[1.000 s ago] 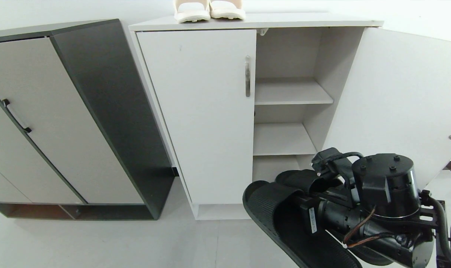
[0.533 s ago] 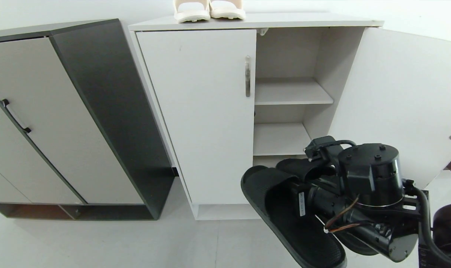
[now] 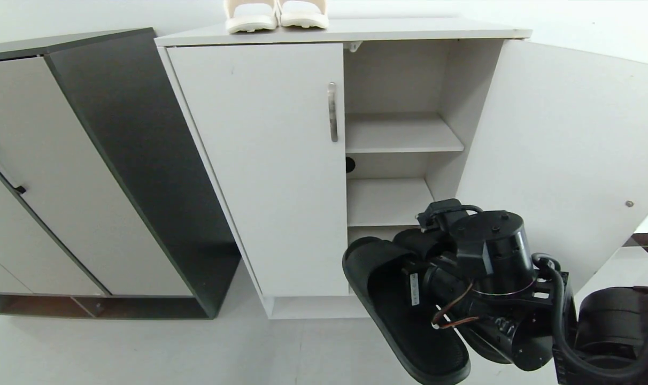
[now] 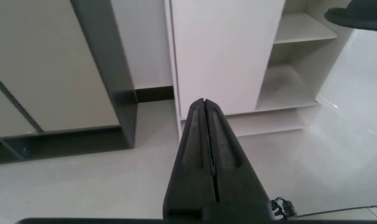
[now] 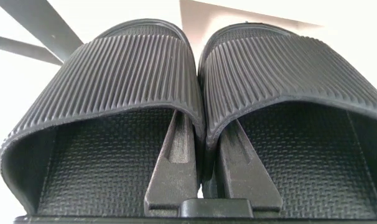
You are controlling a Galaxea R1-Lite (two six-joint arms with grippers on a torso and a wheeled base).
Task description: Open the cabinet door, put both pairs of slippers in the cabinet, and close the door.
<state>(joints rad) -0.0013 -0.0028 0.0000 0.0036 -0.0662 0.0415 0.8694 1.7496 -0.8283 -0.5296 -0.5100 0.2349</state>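
Right gripper is clamped on the black slippers, one finger under each strap, pinching the inner walls together. Pair hangs low, in front of the open cabinet. Feed toes-first onto the middle shelf, soles level (heels look droopy). Left gripper closed, empty. White slippers on top, cut off by frame. Lowest shelf mostly hidden.

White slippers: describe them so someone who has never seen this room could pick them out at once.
Find the white cabinet whose right door stands open beside a dark grey cabinet. On its top, above the closed left door, sits a pale pair of slippers. The black pair is held low in the right gripper.
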